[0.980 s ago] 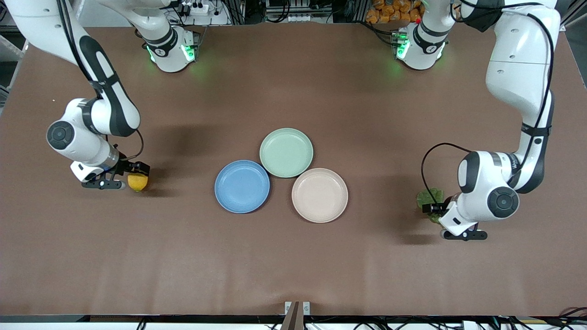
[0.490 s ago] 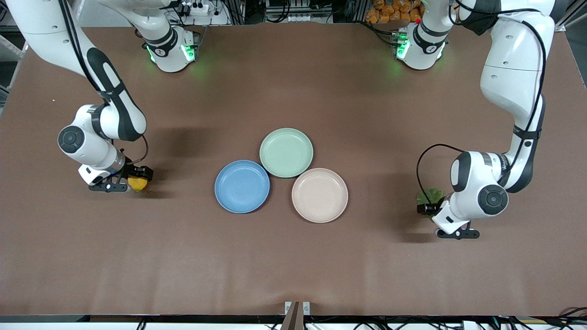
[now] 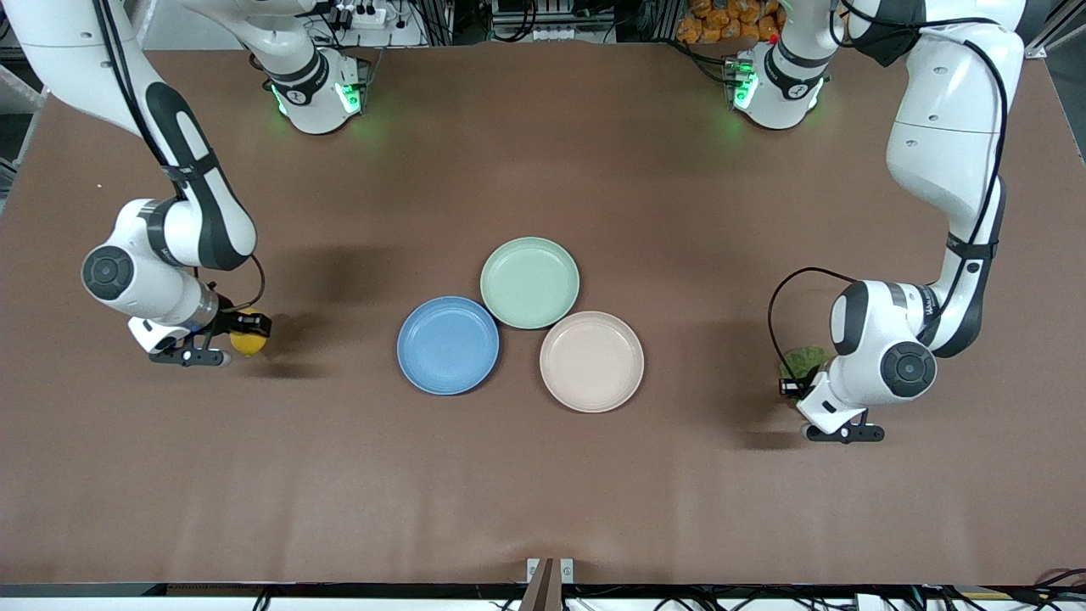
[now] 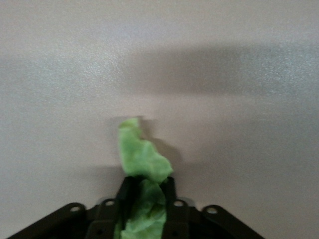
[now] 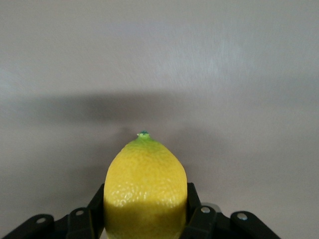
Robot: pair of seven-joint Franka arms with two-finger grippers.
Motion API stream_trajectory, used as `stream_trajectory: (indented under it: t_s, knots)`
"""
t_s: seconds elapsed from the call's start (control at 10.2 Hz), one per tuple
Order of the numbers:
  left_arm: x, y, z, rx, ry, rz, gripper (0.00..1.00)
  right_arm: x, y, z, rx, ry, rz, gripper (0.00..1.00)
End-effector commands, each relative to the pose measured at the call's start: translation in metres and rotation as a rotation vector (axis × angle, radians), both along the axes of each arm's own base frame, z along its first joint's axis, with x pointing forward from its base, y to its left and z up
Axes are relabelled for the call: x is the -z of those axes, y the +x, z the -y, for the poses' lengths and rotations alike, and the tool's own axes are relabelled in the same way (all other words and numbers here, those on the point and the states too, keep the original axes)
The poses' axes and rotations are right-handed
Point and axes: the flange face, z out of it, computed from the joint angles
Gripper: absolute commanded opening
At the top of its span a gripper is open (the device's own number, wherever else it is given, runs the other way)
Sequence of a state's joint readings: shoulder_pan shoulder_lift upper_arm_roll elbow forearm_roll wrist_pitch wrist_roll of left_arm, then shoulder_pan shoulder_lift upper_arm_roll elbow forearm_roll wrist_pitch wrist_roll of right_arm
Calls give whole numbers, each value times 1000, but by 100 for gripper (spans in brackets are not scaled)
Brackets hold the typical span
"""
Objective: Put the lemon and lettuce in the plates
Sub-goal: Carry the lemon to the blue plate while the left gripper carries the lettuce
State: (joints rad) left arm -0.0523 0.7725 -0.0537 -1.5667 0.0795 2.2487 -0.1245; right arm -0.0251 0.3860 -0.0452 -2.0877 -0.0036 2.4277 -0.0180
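Observation:
My right gripper (image 3: 248, 327) is shut on the yellow lemon (image 3: 246, 341), held just above the table toward the right arm's end; in the right wrist view the lemon (image 5: 145, 189) sits between the fingers, tip pointing out. My left gripper (image 3: 793, 383) is shut on the green lettuce (image 3: 802, 361), low over the table toward the left arm's end; in the left wrist view the lettuce (image 4: 142, 164) sticks out from between the fingers. The blue plate (image 3: 448, 344) and the beige-pink plate (image 3: 591, 361) lie empty at the table's middle.
A pale mint-green plate (image 3: 529, 282) lies empty, touching the two other plates, farther from the front camera than they are. Brown tabletop lies between each gripper and the plates.
My right gripper has closed around the lemon. My left gripper has drawn the lettuce a little away from the plates, and less of the leaf shows.

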Motion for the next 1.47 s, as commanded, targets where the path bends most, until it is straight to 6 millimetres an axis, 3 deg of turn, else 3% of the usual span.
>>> stream_trajectory:
  t_s: [0.0,0.29,0.49,0.98,1.18,1.37]
  knots:
    - [-13,2,0,-13,12,25,0,-35,8,-31,-32,4,-15,0]
    - [-55,7,16,-22,9,76,0,-47,11,-96,-76,61,-23,0]
    - [-84,5,36,-62,13,89,0,-46,11,-153,-64,119,-19,0]
    - [-112,-12,135,-240,13,115,0,-28,18,-294,51,119,-11,0]
    - [-118,-21,181,-306,-31,113,0,-4,21,-327,99,120,16,0]
    - [-121,-24,216,-384,-58,121,0,20,19,-338,111,121,39,0]
